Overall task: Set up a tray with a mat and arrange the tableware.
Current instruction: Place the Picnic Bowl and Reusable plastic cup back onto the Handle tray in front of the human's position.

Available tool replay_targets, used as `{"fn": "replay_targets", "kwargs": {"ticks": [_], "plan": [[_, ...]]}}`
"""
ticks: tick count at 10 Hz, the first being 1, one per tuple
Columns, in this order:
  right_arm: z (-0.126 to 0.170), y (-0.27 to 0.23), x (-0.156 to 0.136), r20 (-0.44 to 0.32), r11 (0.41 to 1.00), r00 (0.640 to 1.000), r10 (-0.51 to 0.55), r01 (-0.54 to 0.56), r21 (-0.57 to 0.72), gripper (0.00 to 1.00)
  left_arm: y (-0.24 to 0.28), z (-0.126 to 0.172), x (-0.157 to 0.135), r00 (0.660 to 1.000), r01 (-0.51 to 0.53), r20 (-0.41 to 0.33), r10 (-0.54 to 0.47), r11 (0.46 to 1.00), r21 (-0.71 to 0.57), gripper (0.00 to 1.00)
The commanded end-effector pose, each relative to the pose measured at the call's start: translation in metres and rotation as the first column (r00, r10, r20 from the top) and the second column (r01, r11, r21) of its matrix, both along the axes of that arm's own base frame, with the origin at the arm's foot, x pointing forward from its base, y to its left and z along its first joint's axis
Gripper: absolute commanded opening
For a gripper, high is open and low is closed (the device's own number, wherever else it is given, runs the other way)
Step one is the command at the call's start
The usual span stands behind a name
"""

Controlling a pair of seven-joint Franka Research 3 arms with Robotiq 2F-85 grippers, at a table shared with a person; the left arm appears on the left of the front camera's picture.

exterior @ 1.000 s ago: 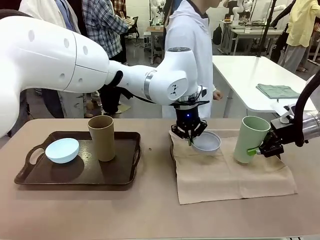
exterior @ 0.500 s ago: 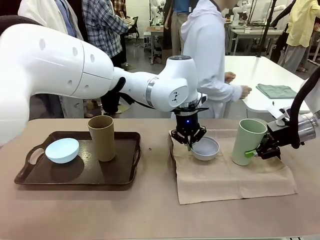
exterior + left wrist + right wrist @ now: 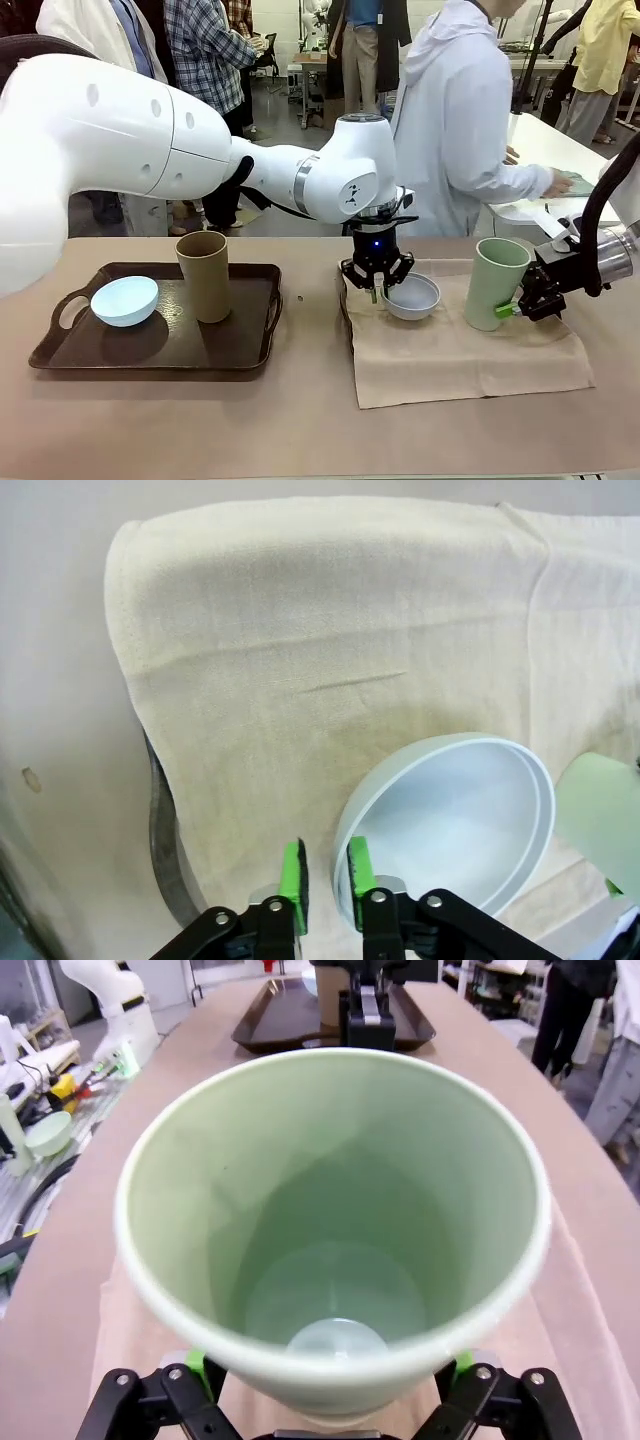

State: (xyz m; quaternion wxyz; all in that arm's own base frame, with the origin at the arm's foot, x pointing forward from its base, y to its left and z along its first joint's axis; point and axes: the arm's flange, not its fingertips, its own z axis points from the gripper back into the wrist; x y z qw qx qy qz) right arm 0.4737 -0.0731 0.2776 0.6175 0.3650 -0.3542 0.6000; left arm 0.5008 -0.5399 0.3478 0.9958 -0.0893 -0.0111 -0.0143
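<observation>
The greyish white bowl (image 3: 450,820) sits mouth-up on the beige mat (image 3: 300,630), toward the mat's far edge on its left half. Its inside shows smooth and bare. To its right on the same mat is the pale green cup (image 3: 497,282), apart from the bowl and leaning a little in the front view. Through my right wrist camera I look straight down its mouth to a plain pale bottom. The mat lies on the brown table (image 3: 300,430), and its left edge drapes over a dark rim (image 3: 160,840) underneath.

Well to the left, the dark brown tray (image 3: 150,368) holds the other two pieces. The light blue bowl (image 3: 124,300) lies at the tray's left end by the handle. The tan-brown cup (image 3: 203,275) stands upright near it, toward the tray's far edge. I cannot see into that cup, and the blue bowl's inside looks bare.

My left gripper (image 3: 325,865) points down at the white bowl's near-left rim. Its jaws are parted only a little and straddle that rim, one green pad over the bowl's inside and the other outside. A strip of mat shows between the outer pad and the rim, so nothing is clamped.

My right gripper (image 3: 512,306) comes in from the right, low on the green cup, with a finger on either side of its lower wall. I cannot tell whether the pads press the cup or merely flank it.
</observation>
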Motion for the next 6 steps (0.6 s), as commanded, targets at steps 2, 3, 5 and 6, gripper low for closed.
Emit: {"fn": "replay_targets", "kwargs": {"ticks": [2,3,5,6], "plan": [[0.019,-0.004,-0.004,-0.055,0.989,0.998,-0.031,0.022,-0.146,1.0,0.01,0.014,-0.008,1.0,0.019,-0.008,-0.019,1.0,-0.001,1.0],[0.034,-0.007,-0.01,-0.041,0.976,0.998,-0.046,0.036,-0.215,1.0,0.015,0.022,-0.012,1.0,0.029,-0.002,-0.029,1.0,0.002,0.87],[0.072,-0.017,-0.022,-0.024,0.958,0.995,-0.093,0.083,-0.273,1.0,0.023,0.041,-0.026,0.998,0.063,0.025,-0.063,0.998,0.003,1.0],[0.097,-0.017,-0.028,-0.031,0.949,0.991,-0.134,0.119,-0.291,1.0,0.03,0.053,-0.036,0.996,0.086,0.034,-0.086,0.996,0.012,1.0]]}}
